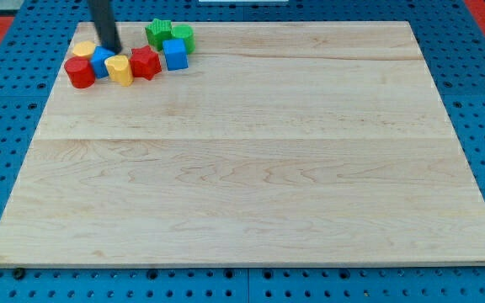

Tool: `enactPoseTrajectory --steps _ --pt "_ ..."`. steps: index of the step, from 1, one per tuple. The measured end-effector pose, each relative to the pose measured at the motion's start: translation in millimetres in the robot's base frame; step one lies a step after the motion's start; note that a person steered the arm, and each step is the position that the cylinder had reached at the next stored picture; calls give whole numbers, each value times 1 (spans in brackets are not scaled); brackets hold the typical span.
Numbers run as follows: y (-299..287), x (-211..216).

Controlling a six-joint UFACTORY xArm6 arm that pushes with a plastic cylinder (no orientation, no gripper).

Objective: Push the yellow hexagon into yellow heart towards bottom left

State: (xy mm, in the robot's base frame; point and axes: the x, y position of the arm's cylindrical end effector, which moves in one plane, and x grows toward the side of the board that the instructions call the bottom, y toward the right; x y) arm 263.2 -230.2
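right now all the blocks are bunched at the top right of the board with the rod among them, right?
Not quite: the camera view shows the cluster at the board's top left, not top right. My tip is indeed among them, between the yellow hexagon and the yellow heart.

Wooden board (251, 168) carries block cluster at view's top left: around red block (145, 62), yellow heart (119, 70) left, blue cube (175, 54) right, green pair (170, 34) above

Red, blue, yellow, green blocks (145, 62)
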Motion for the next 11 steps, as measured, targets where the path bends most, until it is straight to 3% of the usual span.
enactPoseTrajectory --steps 2,3,4,5,7,11 --pt "49 -48" --pt "-34 -54" --pt "-75 -48" --pt "-65 -11" --pt "-20 37" --pt "45 53"
